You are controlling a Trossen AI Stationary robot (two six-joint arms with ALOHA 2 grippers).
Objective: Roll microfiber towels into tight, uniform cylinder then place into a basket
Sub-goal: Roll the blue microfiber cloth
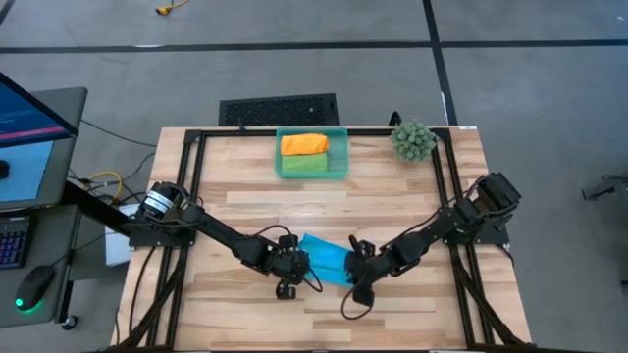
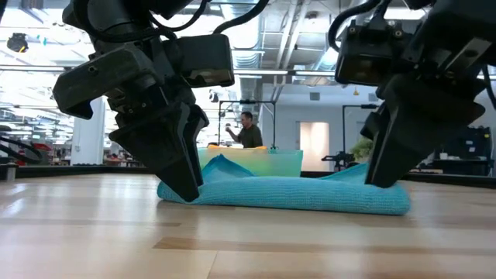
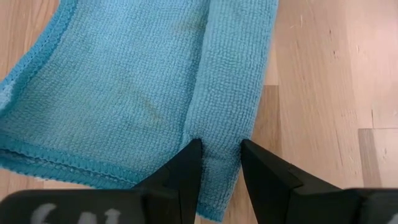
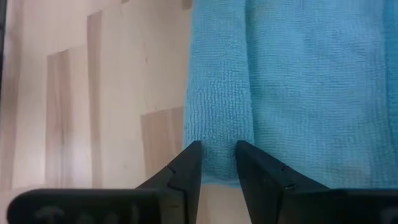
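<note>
The blue towel (image 1: 327,260) lies on the near half of the table (image 1: 392,186), between the two arms, with one edge already turned over into a narrow roll. That roll is the long axis that matters: it runs roughly across the table from one arm to the other, and each gripper sits at one end of it.

The left gripper (image 3: 221,163) has its fingers closed on the left end of the rolled edge, the cloth pinched between them. The right gripper (image 4: 217,155) pinches the other end the same way, fingers straddling the roll. In the low view both sets of fingers come down onto the towel's ends, and the flat, unrolled part of the cloth spreads away from the roll toward the far side of the table.

The next turn probably has to go that way, toward the flat cloth, with both ends moving together so the cylinder stays even.

The basket (image 1: 341,147) stands at the far edge, well apart, already holding an orange towel (image 1: 304,144) and a green towel (image 1: 306,166).
</note>
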